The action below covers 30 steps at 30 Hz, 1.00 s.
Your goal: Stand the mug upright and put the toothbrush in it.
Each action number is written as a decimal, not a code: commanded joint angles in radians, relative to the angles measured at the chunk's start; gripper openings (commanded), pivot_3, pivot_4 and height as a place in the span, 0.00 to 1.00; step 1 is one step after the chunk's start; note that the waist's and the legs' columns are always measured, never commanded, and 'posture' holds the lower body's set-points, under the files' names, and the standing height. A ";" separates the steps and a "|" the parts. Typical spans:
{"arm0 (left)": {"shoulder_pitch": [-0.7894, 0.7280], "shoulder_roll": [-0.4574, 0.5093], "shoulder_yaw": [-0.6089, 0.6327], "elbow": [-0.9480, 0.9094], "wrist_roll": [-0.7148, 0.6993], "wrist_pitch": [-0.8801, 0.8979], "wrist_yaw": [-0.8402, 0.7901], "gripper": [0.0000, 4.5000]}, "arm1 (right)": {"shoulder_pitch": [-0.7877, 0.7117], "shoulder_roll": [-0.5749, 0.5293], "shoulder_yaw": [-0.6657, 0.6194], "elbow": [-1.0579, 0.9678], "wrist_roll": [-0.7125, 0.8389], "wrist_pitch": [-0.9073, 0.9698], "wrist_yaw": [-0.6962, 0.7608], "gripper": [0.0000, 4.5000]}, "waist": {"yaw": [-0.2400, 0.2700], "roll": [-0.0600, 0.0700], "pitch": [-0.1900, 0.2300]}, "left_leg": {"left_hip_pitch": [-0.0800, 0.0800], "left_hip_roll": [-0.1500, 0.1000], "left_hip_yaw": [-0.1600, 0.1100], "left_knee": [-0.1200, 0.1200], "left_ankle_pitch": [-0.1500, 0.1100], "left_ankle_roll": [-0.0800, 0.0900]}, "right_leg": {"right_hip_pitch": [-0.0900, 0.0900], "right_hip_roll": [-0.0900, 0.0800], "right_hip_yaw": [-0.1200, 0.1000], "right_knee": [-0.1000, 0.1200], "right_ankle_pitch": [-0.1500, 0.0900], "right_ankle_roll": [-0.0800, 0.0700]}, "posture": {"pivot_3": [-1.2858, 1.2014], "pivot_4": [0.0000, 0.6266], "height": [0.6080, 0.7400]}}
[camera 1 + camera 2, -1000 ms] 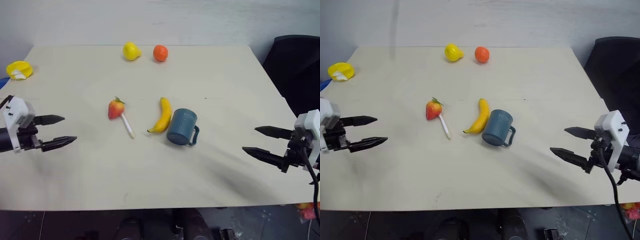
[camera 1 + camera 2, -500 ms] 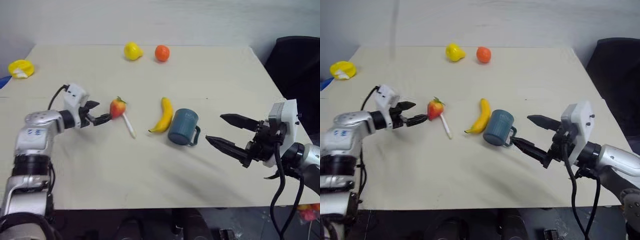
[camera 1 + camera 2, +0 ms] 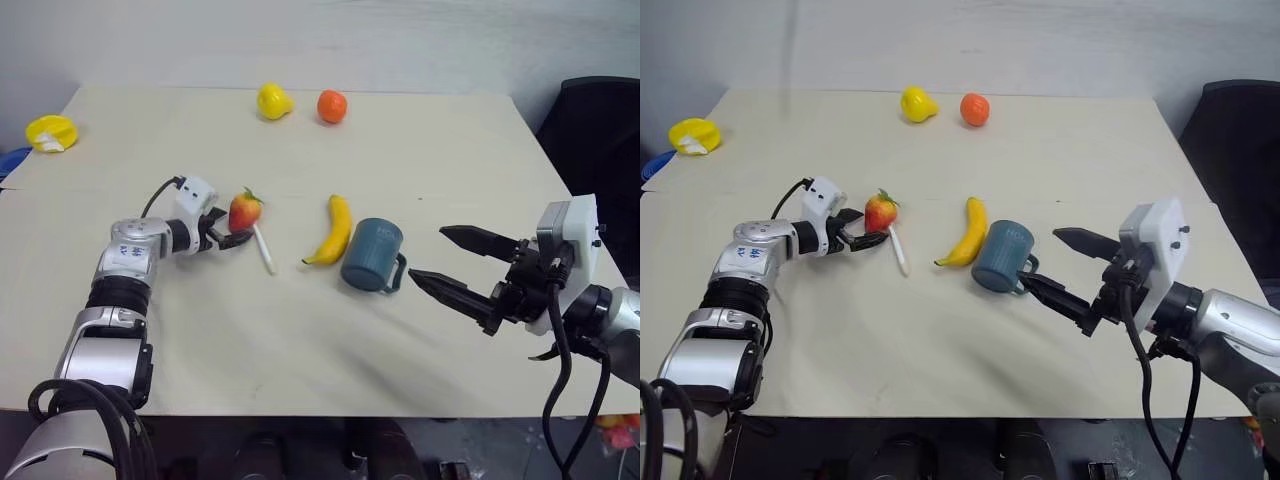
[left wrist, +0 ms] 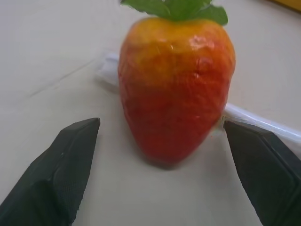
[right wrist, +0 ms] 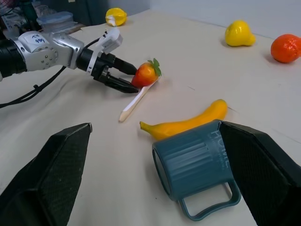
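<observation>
Right wrist view has the mug [image 5: 197,162] lying on its side mid-counter, handle toward the near edge, with the banana [image 5: 186,123] just beyond it. Left of the banana lies the toothbrush [image 3: 263,249], its far end tucked behind the strawberry [image 3: 244,211]. Left pincer [image 3: 226,229] gapes around the strawberry, holding nothing; right pincer [image 3: 452,262] stands wide and empty, just right of the mug.

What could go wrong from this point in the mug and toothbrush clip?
The left gripper has its open jaws around the strawberry, which lies against the toothbrush; closing on the fruit may shift the toothbrush. The mug lies on its side beside the banana, so it might roll or knock the fruit when the open right gripper reaches it.
</observation>
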 commanded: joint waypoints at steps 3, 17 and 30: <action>-0.056 0.006 0.035 0.018 -0.006 -0.034 -0.003 0.67 | -0.008 -0.019 0.001 -0.016 -0.008 -0.033 -0.008 1.00 | 0.005 0.000 0.000 | 0.000 0.000 0.000 0.000 0.000 0.000 | 0.000 0.000 0.000 0.000 0.000 0.000 | 0.52 0.24 1.00; 0.185 0.229 0.318 -0.254 -0.062 0.147 0.236 0.41 | -0.172 0.026 0.267 0.168 -0.277 -0.103 0.053 1.00 | -0.032 -0.001 0.000 | 0.001 0.000 0.000 -0.002 0.000 0.000 | -0.001 0.000 0.000 0.000 0.000 0.000 | 0.52 0.24 1.00; 0.461 0.264 0.599 -0.475 -0.113 0.469 0.557 0.68 | -0.292 0.040 0.351 0.180 -0.221 -0.094 0.317 1.00 | -0.005 -0.005 -0.003 | 0.000 0.001 -0.002 0.000 0.000 0.000 | -0.001 -0.001 -0.001 0.000 0.000 -0.001 | 0.52 0.24 1.00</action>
